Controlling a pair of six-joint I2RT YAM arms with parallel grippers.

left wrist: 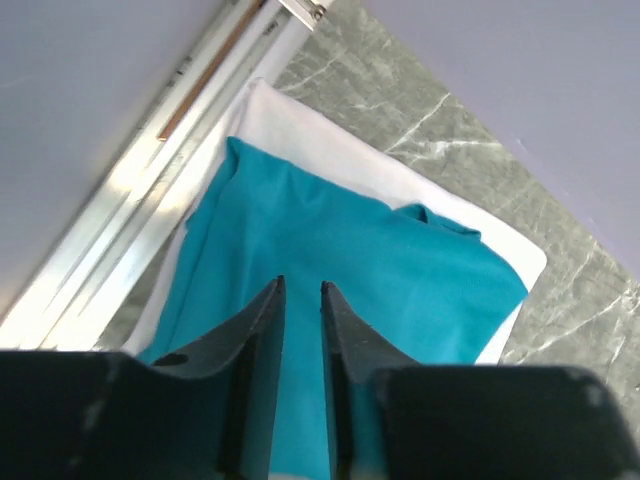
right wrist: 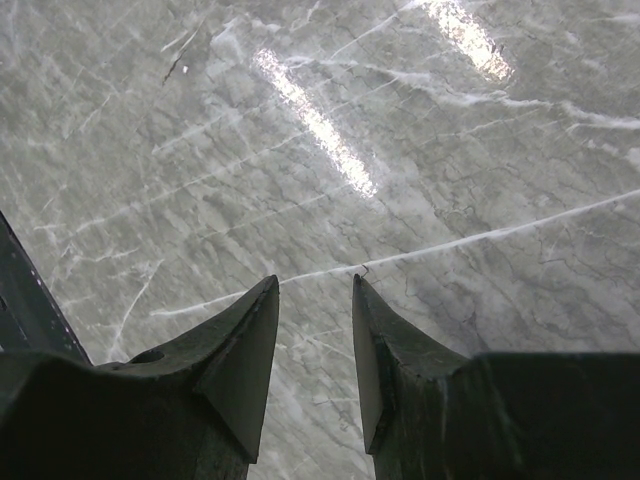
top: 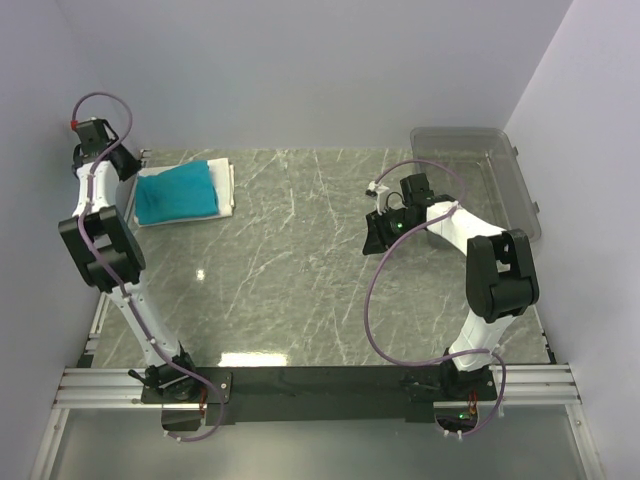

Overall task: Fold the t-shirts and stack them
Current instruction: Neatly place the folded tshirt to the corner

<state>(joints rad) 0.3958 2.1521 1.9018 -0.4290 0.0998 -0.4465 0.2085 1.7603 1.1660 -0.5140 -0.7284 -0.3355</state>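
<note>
The left gripper (left wrist: 300, 292) hangs with its jaws at a narrow gap, holding nothing. The folded teal t-shirt (left wrist: 400, 280) is directly beneath and ahead of it. The tee lies on a folded white t-shirt (left wrist: 310, 130), whose edges show along the far and right sides. This stack sits at the far left of the worktop (top: 300, 260), just beside a metal rail (left wrist: 170, 130) and the wall; open room lies to its right. The gripper body hides the tee's near end. The right gripper (right wrist: 315, 285), moderately parted and empty, hovers over bare marble, near a clear plastic bin (top: 500, 160).
</note>
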